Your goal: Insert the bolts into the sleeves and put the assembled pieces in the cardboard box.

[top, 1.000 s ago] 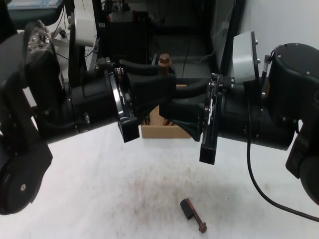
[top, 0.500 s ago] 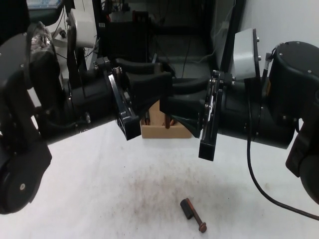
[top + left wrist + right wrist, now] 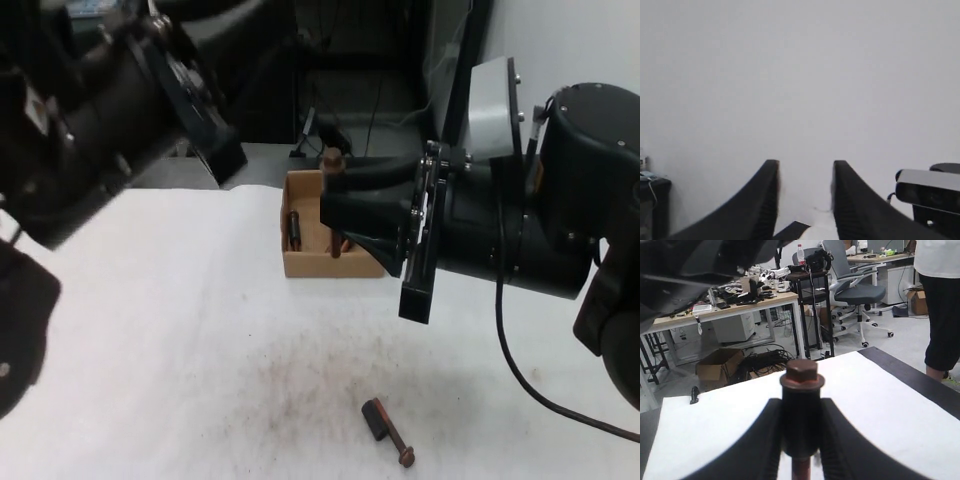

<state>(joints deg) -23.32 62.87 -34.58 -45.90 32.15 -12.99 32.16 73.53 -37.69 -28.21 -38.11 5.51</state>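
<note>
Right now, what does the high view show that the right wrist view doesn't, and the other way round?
High view: the cardboard box with pieces inside, and a loose bolt and a sleeve, side by side, lying on the near part of the bench. Right wrist view: a room behind with desks and office chairs. Both: the right gripper shut on an upright bolt seated in its sleeve, above the white bench.
</note>
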